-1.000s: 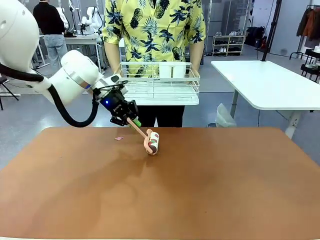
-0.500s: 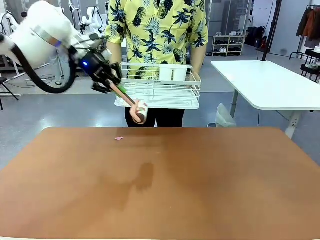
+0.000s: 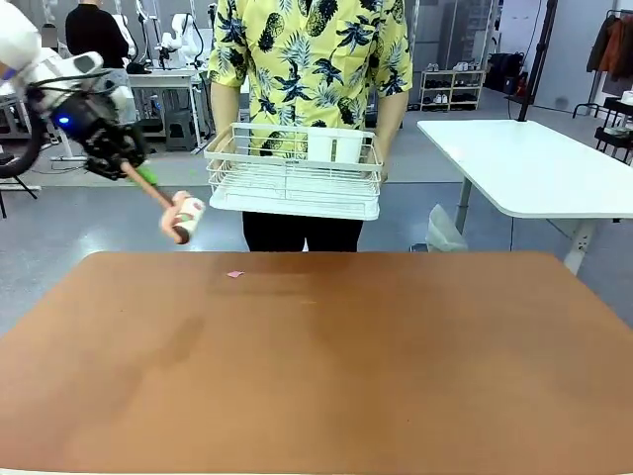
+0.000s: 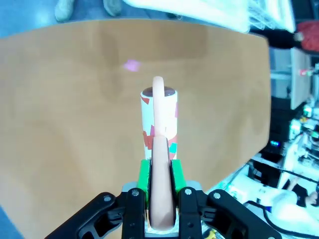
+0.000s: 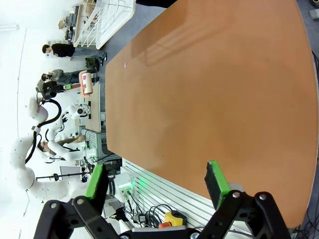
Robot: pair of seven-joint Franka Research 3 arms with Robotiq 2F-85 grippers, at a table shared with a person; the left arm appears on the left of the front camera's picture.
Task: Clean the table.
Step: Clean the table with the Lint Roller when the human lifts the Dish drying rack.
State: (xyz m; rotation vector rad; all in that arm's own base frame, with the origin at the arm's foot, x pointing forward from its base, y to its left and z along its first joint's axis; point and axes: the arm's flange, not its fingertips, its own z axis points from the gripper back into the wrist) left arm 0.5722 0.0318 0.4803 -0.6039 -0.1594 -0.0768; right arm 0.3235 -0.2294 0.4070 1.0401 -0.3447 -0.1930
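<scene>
Overhead and frontal views, as I saw them from the remote station. The worktop (image 3: 396,376), a broad terracotta surface with rounded corners, filled the lower half of the front view and lay beneath both wrist cameras (image 4: 60,124) (image 5: 224,89). A single small pink scrap (image 3: 235,274) rested on it near the far edge, left of centre; I could also make it out from the left wrist (image 4: 131,65) and, as a speck, from the right wrist (image 5: 125,64). The left jaws were pressed together on the pink handle of a lint roller (image 3: 186,218), green pads flat against either side of the handle in the left wrist view. The roller (image 4: 158,119) hung in the air, clear of the worktop, at the far left of the front view, its white sheet flecked with red and teal bits. The right jaws stood spread wide over the near edge of the worktop, one green pad (image 5: 93,180) well apart from the other, with nothing between them. A person (image 3: 307,49) in a yellow patterned shirt stood at the far side holding a white wire basket (image 3: 294,173) with white cups (image 3: 334,145) inside. A white-topped table (image 3: 534,163) stood behind to the right.
</scene>
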